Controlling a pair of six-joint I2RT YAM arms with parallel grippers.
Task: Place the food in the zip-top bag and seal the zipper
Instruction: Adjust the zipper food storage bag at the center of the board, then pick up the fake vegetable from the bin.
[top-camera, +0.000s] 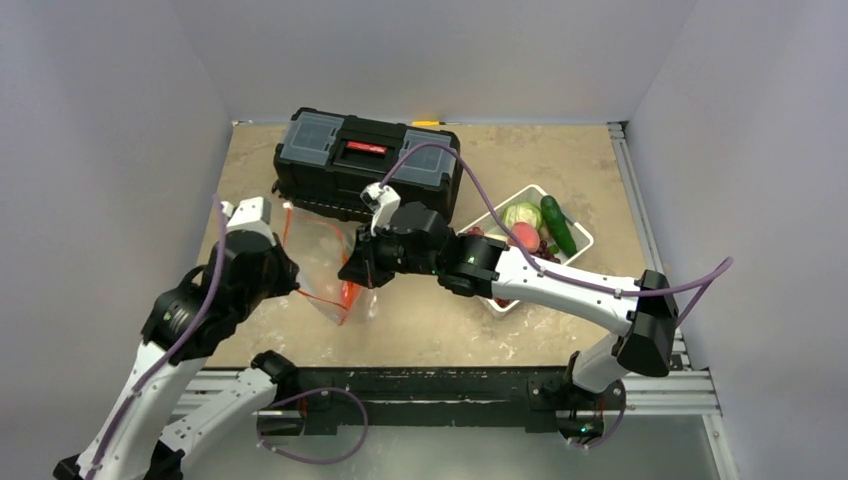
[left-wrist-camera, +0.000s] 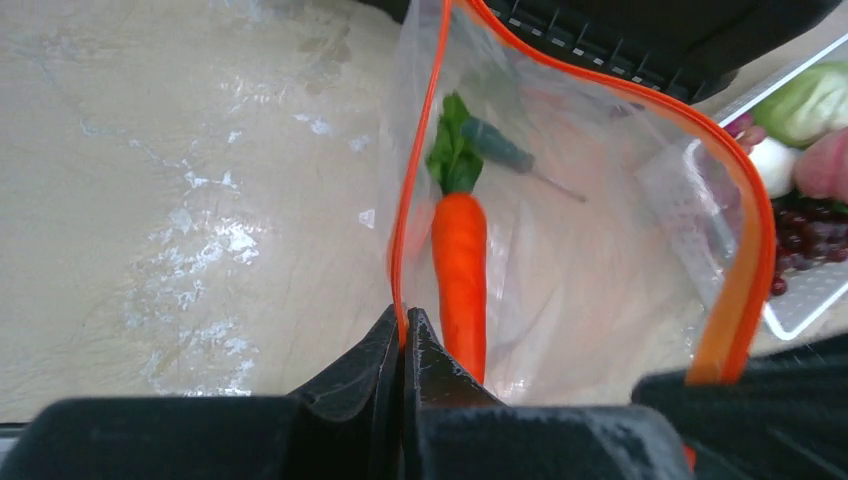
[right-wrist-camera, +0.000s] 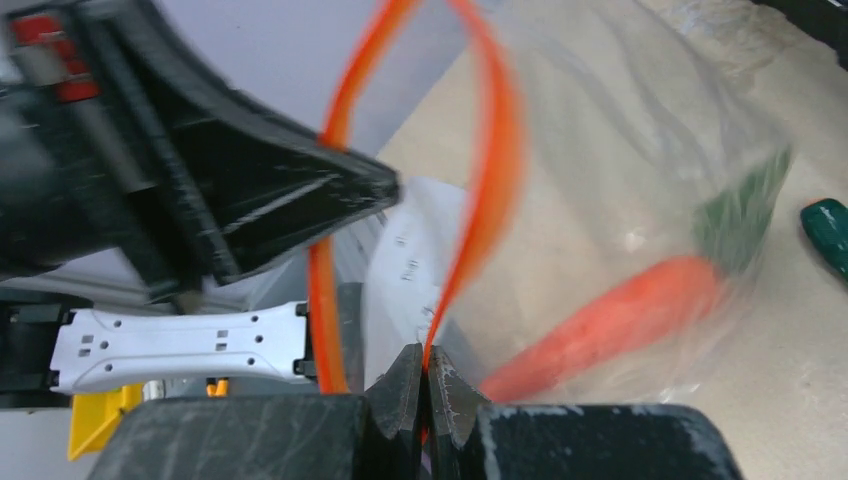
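I pinch the zipper (left-wrist-camera: 738, 300) with both: left pincer (left-wrist-camera: 403, 335) and right pincer (right-wrist-camera: 425, 370), each pressed together on one lip, holding the zip-top bag (left-wrist-camera: 600, 260) open. The carrot (left-wrist-camera: 460, 260) lies inside; the cabbage (top-camera: 522, 213) and cucumber (top-camera: 557, 225) wait in the basket (top-camera: 585, 240). Loading is underway, I judge; next, my right must let go and fetch another.

Plain pale grey walls (top-camera: 120, 100) on three sides, beige mottled tabletop (top-camera: 540, 150), metal rail (top-camera: 640, 200) along its right edge

No writing, label or number is legible in any view
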